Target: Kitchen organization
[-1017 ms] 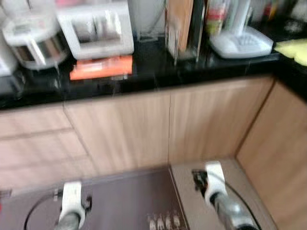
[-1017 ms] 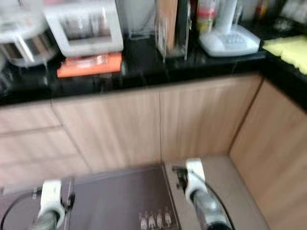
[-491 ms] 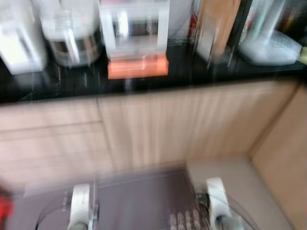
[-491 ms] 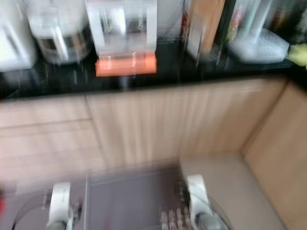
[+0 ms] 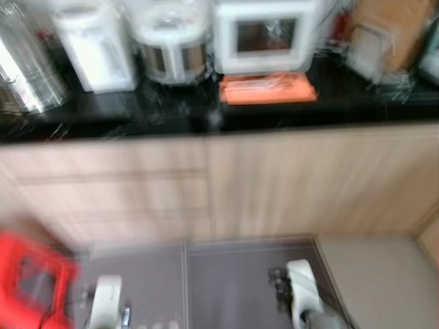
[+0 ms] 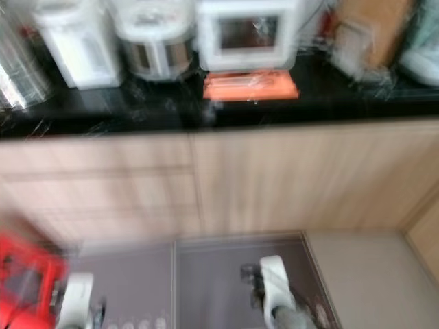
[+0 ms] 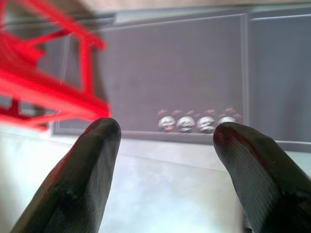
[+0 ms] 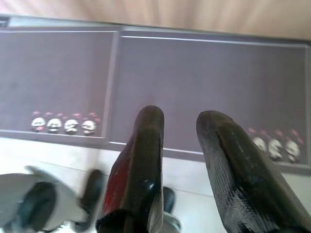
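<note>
While both arms hang low over the grey floor mat (image 7: 194,73), the left pincer (image 7: 165,160) is spread wide and holds nothing; the right pincer (image 8: 180,145) is slightly parted, holding nothing. An orange tray (image 5: 267,89) lies on the black worktop (image 5: 137,116), before a white appliance (image 5: 264,34). A red stool (image 5: 31,277) stands on the robot's left.

You're in a home kitchen: black countertop (image 5: 137,120) top of frame, rice cooker (image 5: 169,42), wood cabinets (image 5: 274,185) below.
</note>
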`<state>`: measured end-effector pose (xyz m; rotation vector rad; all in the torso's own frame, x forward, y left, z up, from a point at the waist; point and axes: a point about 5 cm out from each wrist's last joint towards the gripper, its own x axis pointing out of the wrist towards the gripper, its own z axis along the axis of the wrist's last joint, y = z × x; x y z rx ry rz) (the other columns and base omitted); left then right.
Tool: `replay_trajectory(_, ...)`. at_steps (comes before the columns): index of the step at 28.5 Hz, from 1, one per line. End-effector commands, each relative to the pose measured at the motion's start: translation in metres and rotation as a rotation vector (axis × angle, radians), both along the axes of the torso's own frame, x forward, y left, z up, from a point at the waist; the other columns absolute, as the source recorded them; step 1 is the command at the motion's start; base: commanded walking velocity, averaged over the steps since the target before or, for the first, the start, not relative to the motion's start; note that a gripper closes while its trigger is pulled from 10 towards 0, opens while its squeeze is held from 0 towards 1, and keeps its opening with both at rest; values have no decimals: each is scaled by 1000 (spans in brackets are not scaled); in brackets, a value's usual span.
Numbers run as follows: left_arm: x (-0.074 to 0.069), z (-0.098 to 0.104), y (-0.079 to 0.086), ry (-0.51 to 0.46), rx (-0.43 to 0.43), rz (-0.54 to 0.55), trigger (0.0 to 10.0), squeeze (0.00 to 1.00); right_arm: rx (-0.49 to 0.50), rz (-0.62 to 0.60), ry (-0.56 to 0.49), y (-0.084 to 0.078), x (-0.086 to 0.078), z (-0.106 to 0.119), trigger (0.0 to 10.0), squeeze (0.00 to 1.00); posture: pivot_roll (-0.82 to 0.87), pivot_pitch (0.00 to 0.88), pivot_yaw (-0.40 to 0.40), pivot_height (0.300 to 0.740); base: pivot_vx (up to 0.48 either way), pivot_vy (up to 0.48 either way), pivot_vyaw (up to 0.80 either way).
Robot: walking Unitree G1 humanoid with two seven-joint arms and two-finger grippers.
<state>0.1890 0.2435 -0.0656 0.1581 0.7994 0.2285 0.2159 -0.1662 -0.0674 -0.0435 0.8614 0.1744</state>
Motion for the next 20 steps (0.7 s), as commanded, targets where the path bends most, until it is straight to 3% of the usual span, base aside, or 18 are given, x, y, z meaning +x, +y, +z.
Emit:
replay_trajectory(1, 3, 3, 5, -15, 13, 15, 10000, 0, 23, -11, -13, 5, 4, 2, 10000, 0, 53, 0, 16, 740, 0, 480, 0)
replay_trajectory(9, 4, 5, 11, -18, 25, 8, 10000, 0, 15, 15, -9, 14, 5, 2, 10000, 0, 54, 0, 33, 740, 0, 480, 0)
replay_trajectory(20, 6, 4, 3, -16, 20, -10, 10000, 0, -5, -33, 2, 5, 4, 1, 10000, 0, 48, 0, 32, 740, 0, 480, 0)
